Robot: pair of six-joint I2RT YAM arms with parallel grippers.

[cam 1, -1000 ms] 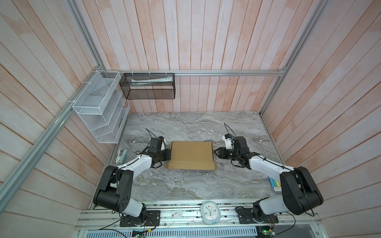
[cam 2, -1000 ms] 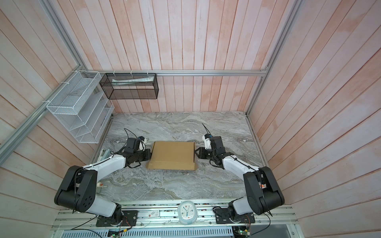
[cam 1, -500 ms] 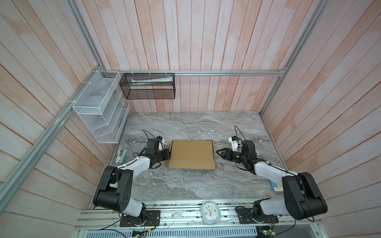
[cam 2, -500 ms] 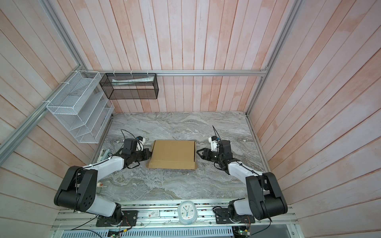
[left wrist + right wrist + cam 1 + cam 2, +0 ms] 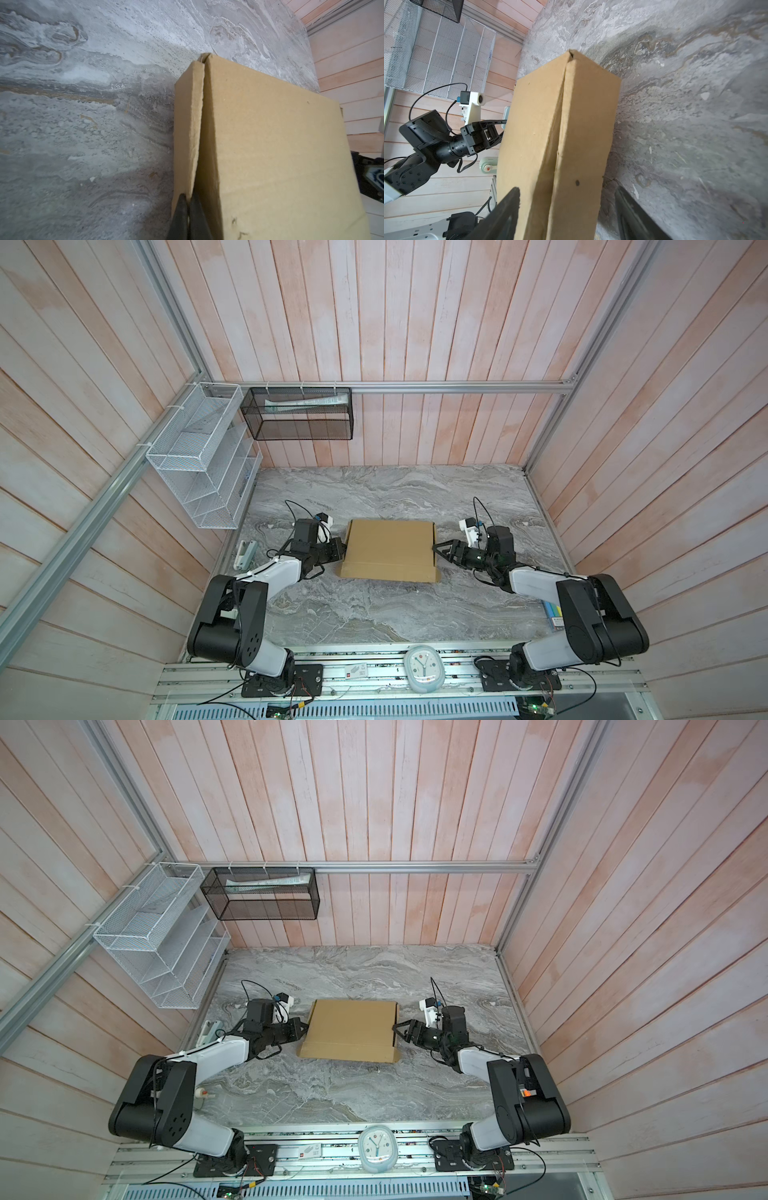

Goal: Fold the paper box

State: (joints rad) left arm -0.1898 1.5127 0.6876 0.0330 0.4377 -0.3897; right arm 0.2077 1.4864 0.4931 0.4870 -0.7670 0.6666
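The paper box (image 5: 390, 549) (image 5: 351, 1029) lies closed in the middle of the table, a shallow brown cardboard box with its lid down. My left gripper (image 5: 341, 552) (image 5: 305, 1029) is shut, its tips (image 5: 188, 197) resting at the seam between the left side wall and the lid of the paper box (image 5: 270, 155). My right gripper (image 5: 438, 551) (image 5: 398, 1031) stands open at the right side. In the right wrist view its jaws (image 5: 566, 189) straddle the side wall of the paper box (image 5: 550, 135), with both fingers clear of the cardboard.
A white wire rack (image 5: 199, 460) and a black mesh basket (image 5: 299, 414) hang on the back left walls. A small white device (image 5: 245, 558) lies by the left table edge, a coloured pack (image 5: 555, 614) by the right edge, and a clock (image 5: 424, 668) sits on the front rail.
My right gripper's jaws have spread wider and its arm has drawn back a little to the right. The left gripper stays shut against the box's left side.
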